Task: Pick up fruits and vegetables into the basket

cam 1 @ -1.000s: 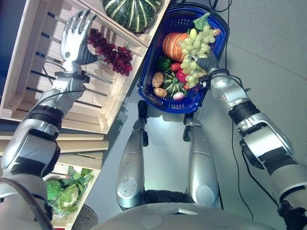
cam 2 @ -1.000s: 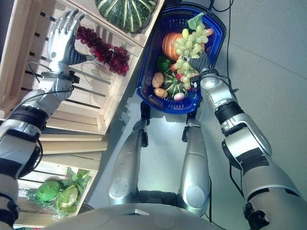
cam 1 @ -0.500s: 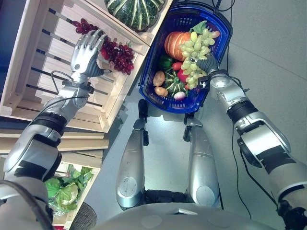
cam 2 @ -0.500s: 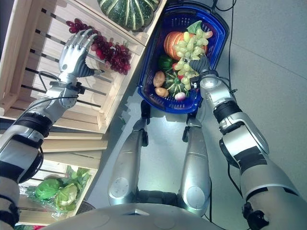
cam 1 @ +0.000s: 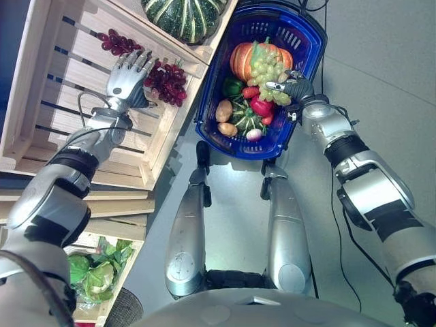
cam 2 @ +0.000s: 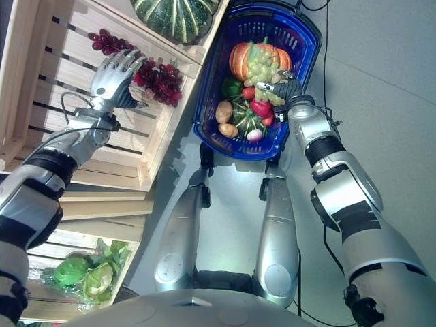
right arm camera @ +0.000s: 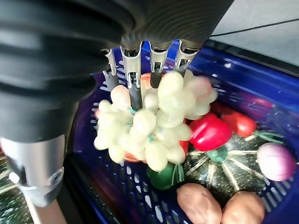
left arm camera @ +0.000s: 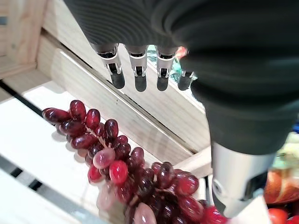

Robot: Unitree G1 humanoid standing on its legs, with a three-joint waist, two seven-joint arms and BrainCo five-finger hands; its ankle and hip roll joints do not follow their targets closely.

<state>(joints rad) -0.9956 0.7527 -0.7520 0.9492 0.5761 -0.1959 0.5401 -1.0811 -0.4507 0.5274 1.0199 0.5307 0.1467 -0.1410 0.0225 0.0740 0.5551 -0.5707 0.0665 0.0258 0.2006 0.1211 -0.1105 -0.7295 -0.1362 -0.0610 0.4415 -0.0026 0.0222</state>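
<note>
A blue basket (cam 1: 206, 102) stands on the floor holding an orange pumpkin (cam 1: 241, 63), peppers, a small striped squash (cam 1: 244, 120), potatoes and a pale onion. A bunch of green grapes (cam 1: 264, 67) lies on the pumpkin, against the straight fingers of my right hand (cam 1: 294, 86); the right wrist view shows the bunch (right arm camera: 154, 121) hanging past the fingertips (right arm camera: 135, 95). My left hand (cam 1: 128, 73) is open in the wooden crate (cam 1: 48, 88), its fingers spread over a bunch of red grapes (cam 1: 167, 80). In the left wrist view the red grapes (left arm camera: 135, 177) lie just below the fingertips (left arm camera: 140, 81), apart from them.
A big green striped squash (cam 1: 182, 15) sits in the crate's upper compartment beside the basket. A lower crate holds cabbages (cam 1: 92, 272) in plastic. The crate's wooden divider (cam 1: 174, 58) runs between the red grapes and the squash. Grey floor lies right of the basket.
My right hand has carried the green grapes down and inward, so they now rest on the pumpkin. My left hand has moved down in the crate until its fingers overlap the red grapes.
</note>
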